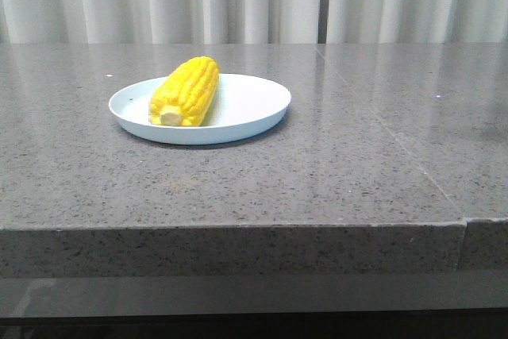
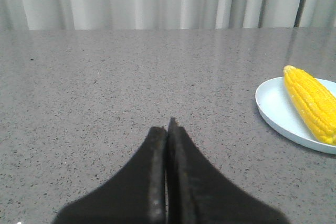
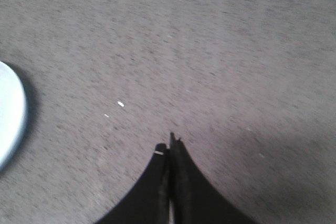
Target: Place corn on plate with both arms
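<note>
Nearest the front camera runs the near edge of the grey speckled desk (image 1: 238, 196), its thick slab face bare, with a seam cutting toward the near right corner. Further back, left of the middle and closer to the far edge than the near one, sits the plate (image 1: 246, 105), and the corn (image 1: 186, 91) lies inside it on its left half, pale stub end pointing toward the near edge, the cob resting along its length so that it looks unlikely to roll off the low rim. Judging from that, the task's goal looks already met. Neither arm shows in the front view. Seen from its own wrist camera, the left gripper (image 2: 169, 127) has its fingers pressed together on nothing, hovering over bare desk with the plate and corn well apart to one side. The right gripper (image 3: 170, 142) is likewise closed and empty above bare desk, only a sliver of the plate's rim in view; that picture is blurred. Both closed, empty grippers clear of the plate suggest the arms are retired away so as not to disturb the corn.
</note>
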